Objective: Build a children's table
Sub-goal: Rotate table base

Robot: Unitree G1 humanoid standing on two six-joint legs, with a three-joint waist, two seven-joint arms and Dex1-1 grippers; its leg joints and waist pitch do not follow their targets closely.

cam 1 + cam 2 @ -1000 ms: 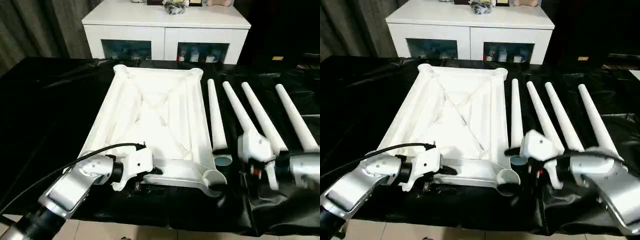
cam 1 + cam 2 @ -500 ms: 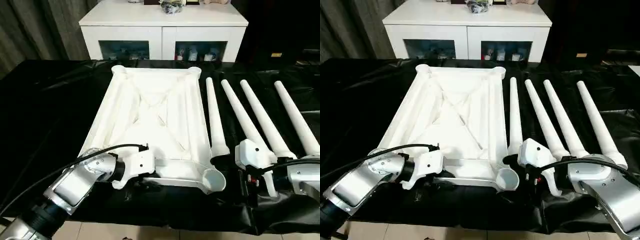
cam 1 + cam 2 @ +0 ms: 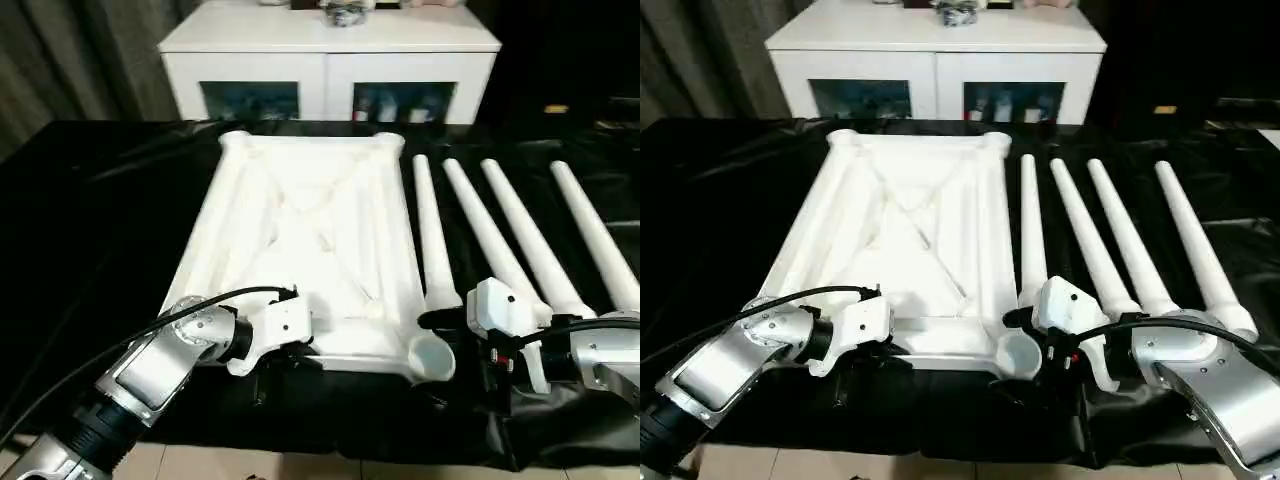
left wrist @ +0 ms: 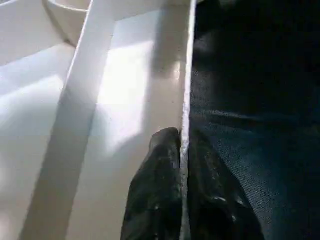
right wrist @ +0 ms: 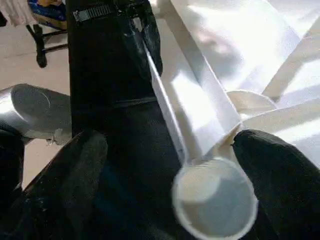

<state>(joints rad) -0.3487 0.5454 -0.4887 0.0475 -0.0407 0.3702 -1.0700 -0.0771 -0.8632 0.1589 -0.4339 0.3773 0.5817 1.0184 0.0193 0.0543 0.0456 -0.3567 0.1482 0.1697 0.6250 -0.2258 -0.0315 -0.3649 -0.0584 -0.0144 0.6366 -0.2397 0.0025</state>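
Left gripper (image 4: 181, 165): clenched on the tabletop's (image 3: 300, 230) near rim.
Right gripper (image 5: 200, 165): fingers spread either side of the near-right corner socket (image 5: 215, 202).
Surface: black sheet (image 3: 90, 210); white cabinet (image 3: 325, 60) beyond.
Tabletop: underside up, long axis near-far.
Legs (image 3: 520, 240): four, right of it, tips far.

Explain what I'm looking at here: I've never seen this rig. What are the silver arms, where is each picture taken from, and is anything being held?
A humanoid robot is filmed by its own cameras. Two head views look down over its silver forearms; two close-ups come from its wrists. On the black-covered table lies the white tabletop, ribbed underside up, with four legs beside it. The left gripper pinches the tabletop's near rim between its two black fingers. The right gripper is open, with the near corner socket between its fingers but not gripped. Behind stands a white cabinet.
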